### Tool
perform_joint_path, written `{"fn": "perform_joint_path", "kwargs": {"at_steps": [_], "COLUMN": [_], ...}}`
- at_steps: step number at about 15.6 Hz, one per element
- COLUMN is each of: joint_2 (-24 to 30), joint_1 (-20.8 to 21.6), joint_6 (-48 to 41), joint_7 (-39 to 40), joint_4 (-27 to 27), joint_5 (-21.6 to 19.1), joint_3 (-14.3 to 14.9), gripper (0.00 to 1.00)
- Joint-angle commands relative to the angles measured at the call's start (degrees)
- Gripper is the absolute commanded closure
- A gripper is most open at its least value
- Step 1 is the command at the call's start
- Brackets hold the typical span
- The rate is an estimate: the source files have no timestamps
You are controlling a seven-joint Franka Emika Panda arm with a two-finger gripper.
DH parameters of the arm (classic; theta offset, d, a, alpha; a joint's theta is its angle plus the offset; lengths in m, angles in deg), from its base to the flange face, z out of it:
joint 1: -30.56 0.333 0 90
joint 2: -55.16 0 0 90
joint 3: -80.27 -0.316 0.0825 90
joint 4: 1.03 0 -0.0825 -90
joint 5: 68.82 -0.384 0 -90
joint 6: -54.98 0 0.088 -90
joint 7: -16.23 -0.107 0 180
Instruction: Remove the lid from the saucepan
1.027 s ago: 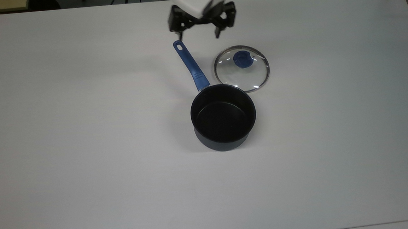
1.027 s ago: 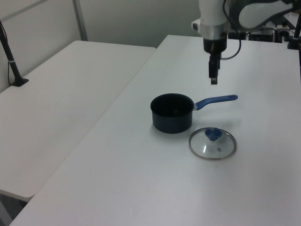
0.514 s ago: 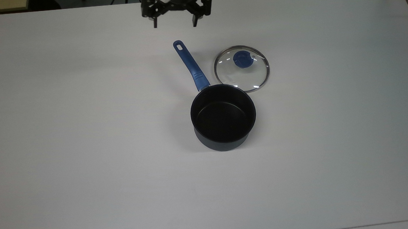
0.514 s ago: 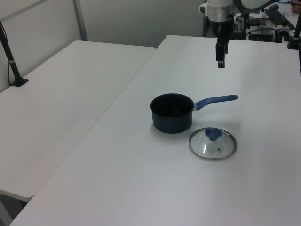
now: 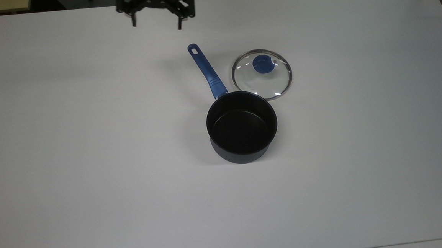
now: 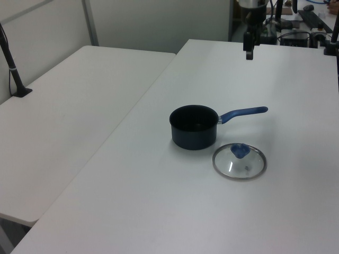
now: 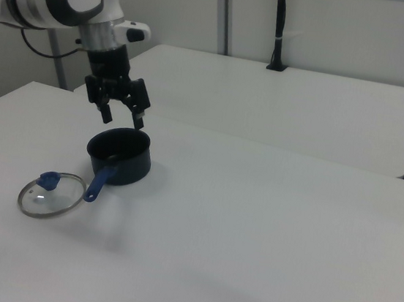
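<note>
Lid [image 5: 262, 74]: flat on the table [image 5: 73, 148], knob up, just beside the pan at about 1 o'clock from it in the top view; its rim looks to be touching or nearly touching the pan wall, I cannot tell which.
Pan [image 5: 242, 126]: open and empty, black inside showing; blue handle [image 5: 206, 70] points to about 11 o'clock in the top view.
Gripper [image 5: 156, 23]: high over the far table edge, at about 11 o'clock from the pan in the top view; jaws spread wide, nothing between them.
What has changed: over the last second the gripper has drawn back from above the handle end and lid toward the far edge and to the top view's left, rising as it went; lid and pan have not shifted.
Meaning for the task: the lid is already off and set down, so the job looks done; the arm appears to be retreating.
Risk: little, with the arm well apart from both things.
</note>
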Motion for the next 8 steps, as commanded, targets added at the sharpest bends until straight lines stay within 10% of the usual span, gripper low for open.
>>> {"fn": "perform_joint_path", "kwargs": {"at_steps": [1, 8], "joint_2": [0.88, 0.88], "joint_1": [0.52, 0.79], "joint_6": [1.18, 0.65], "joint_7": [1.12, 1.38], "joint_4": [0.18, -1.48], "joint_5": [0.22, -0.13], "joint_3": [1.66, 3.77], "gripper": [0.00, 0.00]}}
